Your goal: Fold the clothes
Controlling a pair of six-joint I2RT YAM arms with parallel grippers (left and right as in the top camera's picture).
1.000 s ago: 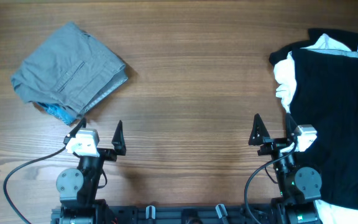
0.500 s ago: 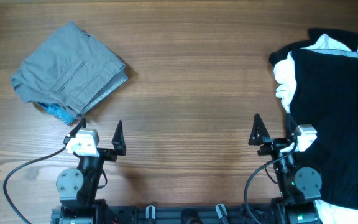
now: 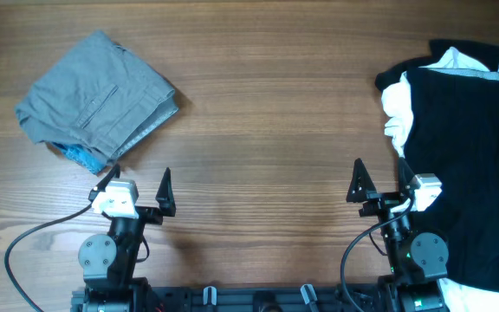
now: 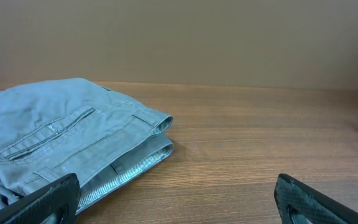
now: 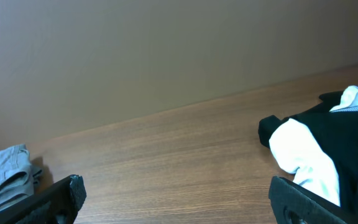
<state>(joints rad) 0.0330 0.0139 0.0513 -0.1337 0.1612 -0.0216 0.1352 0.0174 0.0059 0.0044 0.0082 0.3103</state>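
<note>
The clothes lie in two heaps. Folded grey shorts sit at the far left on a light-blue piece that peeks out from under them. A large black garment is spread at the right over a white one. My left gripper stands open just in front of the shorts, touching nothing. At the left edge of the black garment, my right gripper is open and empty, with the white cloth ahead on its right.
Bare wooden tabletop stretches between the two heaps. Both arm bases and a cable sit along the near edge. A plain wall rises behind the table.
</note>
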